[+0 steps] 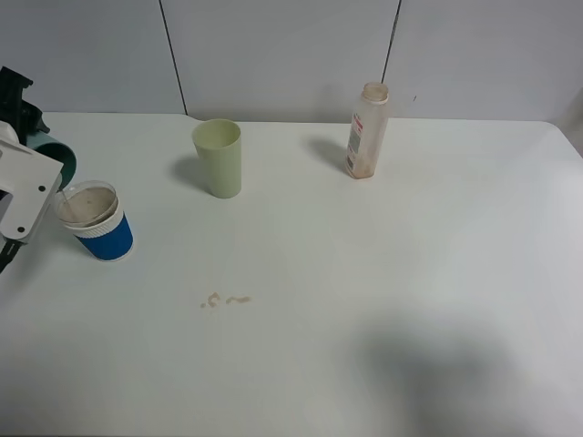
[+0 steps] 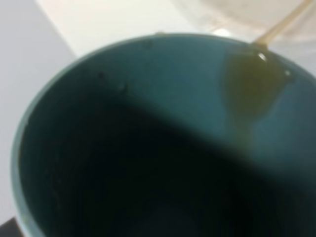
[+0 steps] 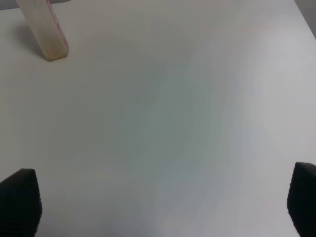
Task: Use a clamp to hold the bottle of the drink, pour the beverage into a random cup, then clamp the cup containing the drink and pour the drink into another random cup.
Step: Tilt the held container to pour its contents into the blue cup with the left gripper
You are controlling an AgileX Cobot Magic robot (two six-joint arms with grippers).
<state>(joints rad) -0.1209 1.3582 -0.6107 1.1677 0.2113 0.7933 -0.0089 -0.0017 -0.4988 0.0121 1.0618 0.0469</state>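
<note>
At the far left, my left gripper [image 1: 32, 137] is shut on the teal cup [image 1: 56, 159], holding it tipped over the blue-sleeved paper cup [image 1: 98, 223]. The left wrist view is filled by the teal cup's inside [image 2: 123, 148]. Brown beverage [image 2: 252, 84] pools at its rim, and a thin stream [image 2: 281, 27] runs off toward the paper cup's pale rim [image 2: 237, 12]. The bottle [image 1: 367, 130] stands upright at the back right and looks nearly empty; its base [image 3: 49, 42] also shows in the right wrist view. My right gripper [image 3: 163, 202] is open over bare table, out of the exterior view.
A pale yellow-green tumbler [image 1: 219, 157] stands upright at the back, between the paper cup and the bottle. A small brown spill [image 1: 226, 299] marks the white table [image 1: 410, 273] in front of it. The table's far edge meets a grey wall.
</note>
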